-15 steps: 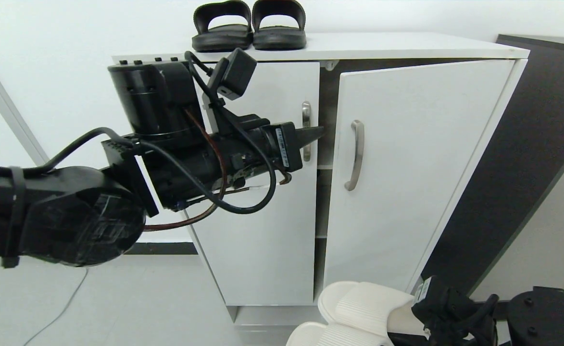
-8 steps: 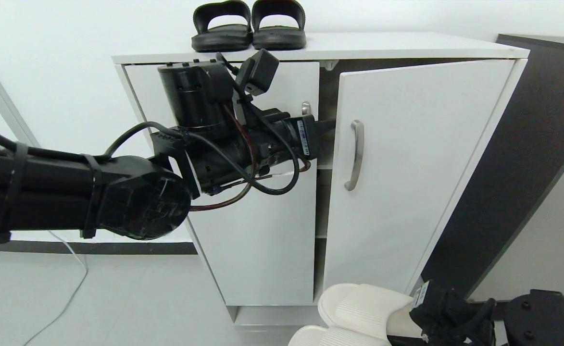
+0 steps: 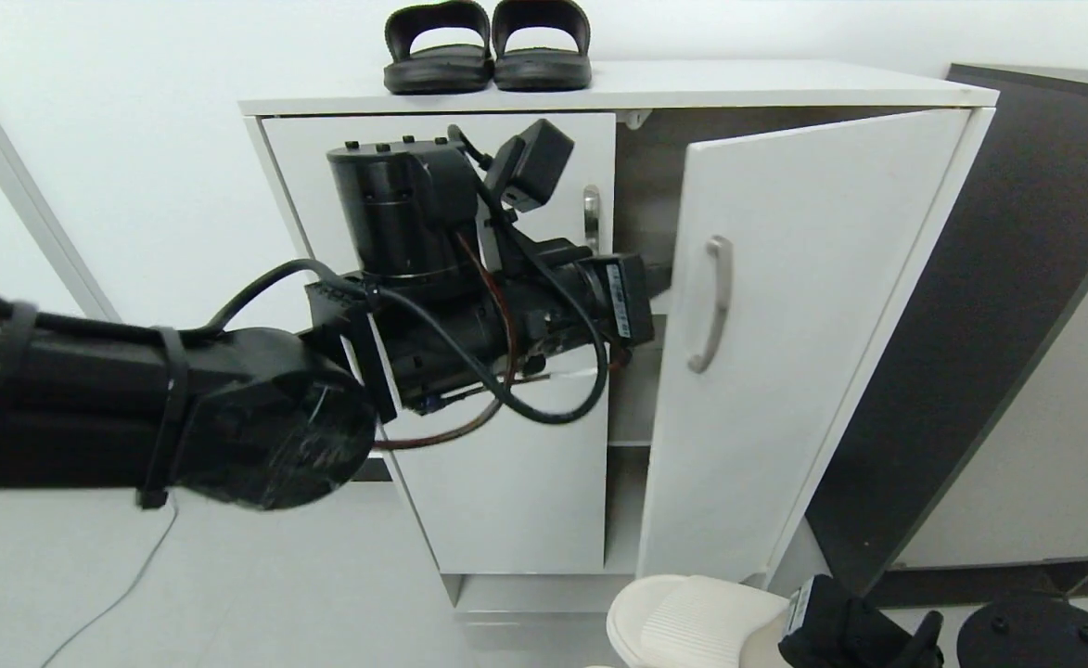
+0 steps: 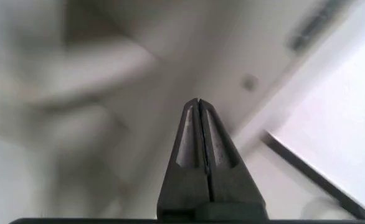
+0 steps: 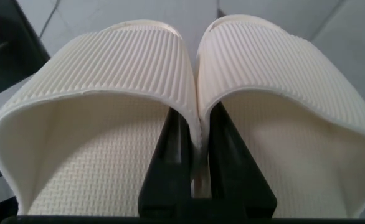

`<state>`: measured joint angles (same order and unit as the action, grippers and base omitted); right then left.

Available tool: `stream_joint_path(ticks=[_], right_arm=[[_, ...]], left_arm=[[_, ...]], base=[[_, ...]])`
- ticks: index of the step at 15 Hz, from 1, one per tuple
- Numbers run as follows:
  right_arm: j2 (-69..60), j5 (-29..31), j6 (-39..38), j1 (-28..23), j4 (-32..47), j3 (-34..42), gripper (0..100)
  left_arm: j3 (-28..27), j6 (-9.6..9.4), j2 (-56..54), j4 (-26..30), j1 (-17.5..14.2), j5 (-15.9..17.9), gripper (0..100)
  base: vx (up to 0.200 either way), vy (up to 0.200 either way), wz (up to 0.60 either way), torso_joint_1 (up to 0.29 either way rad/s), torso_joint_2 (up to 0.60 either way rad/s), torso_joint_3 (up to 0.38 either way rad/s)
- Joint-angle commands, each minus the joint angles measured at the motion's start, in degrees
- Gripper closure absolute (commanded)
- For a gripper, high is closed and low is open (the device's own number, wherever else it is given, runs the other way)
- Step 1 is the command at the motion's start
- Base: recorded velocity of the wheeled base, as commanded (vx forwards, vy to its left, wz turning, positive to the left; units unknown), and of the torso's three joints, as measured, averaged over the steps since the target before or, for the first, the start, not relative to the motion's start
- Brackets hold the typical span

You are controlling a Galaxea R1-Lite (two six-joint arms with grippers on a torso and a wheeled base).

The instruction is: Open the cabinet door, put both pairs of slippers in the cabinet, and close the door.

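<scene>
A pair of black slippers [image 3: 488, 46] rests on top of the white cabinet [image 3: 738, 85]. The cabinet's right door [image 3: 812, 325] stands ajar, its handle [image 3: 712, 301] facing me; the left door [image 3: 506, 482] is closed. My left gripper [image 3: 662, 276] is shut and empty, its tip inside the dark gap between the doors, behind the right door's edge. In the left wrist view the left gripper [image 4: 199, 106] shows its tips pressed together. Low in front of the cabinet, my right gripper [image 3: 812, 623] is shut on the white slippers [image 3: 692, 620]. Its fingers [image 5: 170, 162] pinch the inner walls of both slippers [image 5: 108, 74] together.
A dark panel [image 3: 998, 278] stands to the right of the cabinet, close to the door's swing. A shelf [image 3: 632, 443] shows inside the gap. Pale floor [image 3: 228, 594] with a thin cable [image 3: 126, 594] lies to the left.
The left gripper has pushed further into the gap and the right door has swung wider open. The head camera has shifted, so the white slippers sit lower in the picture.
</scene>
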<state>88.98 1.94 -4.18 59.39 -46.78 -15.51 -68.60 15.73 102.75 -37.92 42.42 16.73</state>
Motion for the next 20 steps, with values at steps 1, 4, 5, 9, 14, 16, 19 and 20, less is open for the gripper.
stream_joint_path(ticks=[1, 4, 5, 9, 14, 16, 19, 20], right_arm=[[0.2, -0.1, 0.0, 0.8, -0.1, 0.6, 100], [0.0, 0.2, -0.1, 2.9, -0.2, 1.3, 100], [0.2, 0.5, -0.7, 2.0, -0.2, 0.0, 100], [3.9, 7.4, -2.5, -12.1, 0.0, -8.0, 100], [8.3, 11.1, -7.2, -14.7, 0.2, -12.3, 100], [9.9, 12.2, -7.2, -14.6, 0.0, -12.2, 100], [11.3, 13.5, -7.2, -12.8, -0.1, -12.0, 100], [11.9, 13.6, -7.2, -12.1, -0.2, -12.1, 100]], left_arm=[[3.4, -0.35, -3.7, 0.0, 4.9, -0.2, 100], [3.8, -1.31, -4.0, 0.0, 7.2, -3.2, 100], [3.9, -2.28, -4.1, -0.2, 6.5, -3.6, 100], [10.7, -4.3, -13.2, -2.3, -1.6, -22.0, 100], [38.2, -17.75, -53.3, 13.5, -21.0, -39.7, 100], [44.3, -15.81, -73.1, 27.1, -32.1, -41.8, 100], [55.7, -16.25, -92.4, 37.6, -44.3, -37.2, 100], [59.5, -16.96, -96.6, 38.1, -44.5, -35.2, 100]], base=[[-0.2, 0.0, 0.0, 0.002, 0.0, 0.007], [-0.2, 0.0, 0.0, -0.004, 0.0, 0.004], [0.0, 0.0, 0.0, 0.0, 0.0, 0.0], [0.0, 0.0, 0.0, 0.0, 0.0, 0.0], [0.0, 0.0, 0.0, 0.0, 0.0, 0.0], [0.0, 0.0, 0.0, 0.0, 0.0, 0.0], [0.0, 0.0, 0.0, 0.0, 0.0, 0.0], [0.0, 0.0, 0.0, 0.0, 0.0, 0.0]])
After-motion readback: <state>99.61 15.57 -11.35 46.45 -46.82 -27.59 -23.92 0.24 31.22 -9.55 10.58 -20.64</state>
